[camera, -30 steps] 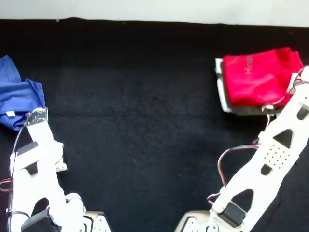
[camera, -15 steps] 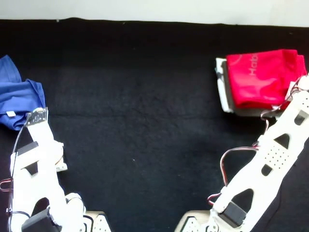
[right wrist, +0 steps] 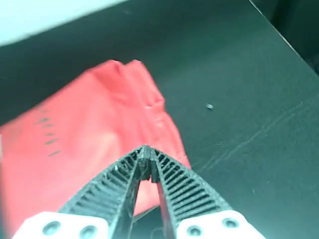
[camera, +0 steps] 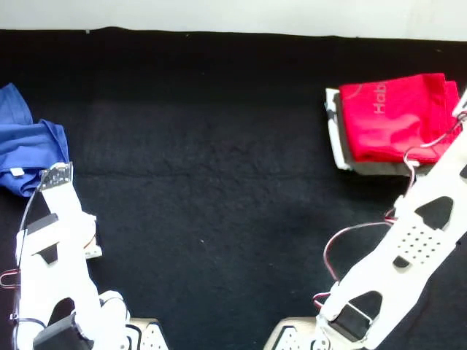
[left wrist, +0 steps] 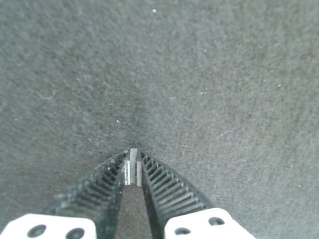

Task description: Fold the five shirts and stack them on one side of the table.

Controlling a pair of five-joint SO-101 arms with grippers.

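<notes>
- Right hand [right wrist: 145,149] is pinched fully shut, fingertips meeting, nothing that I can see caught between them. It hangs over one edge of the red shirt [right wrist: 84,129].
- Left hand [left wrist: 132,155] is closed too, tips touching and empty, just above the bare black surface [left wrist: 209,74].
- In the high view the red shirt [camera: 390,117] is folded and sits on top of some pale folded shirts [camera: 334,138]. Their white and grey edges peek out along its left and near sides. The whole pile is at the far right of the surface.
- Right arm [camera: 408,248] stretches diagonally up to the pile's right corner.
- Blue shirt [camera: 25,149] lies crumpled at the left edge, well apart from the pile. The tip of the left arm [camera: 55,240] is just beside it.
</notes>
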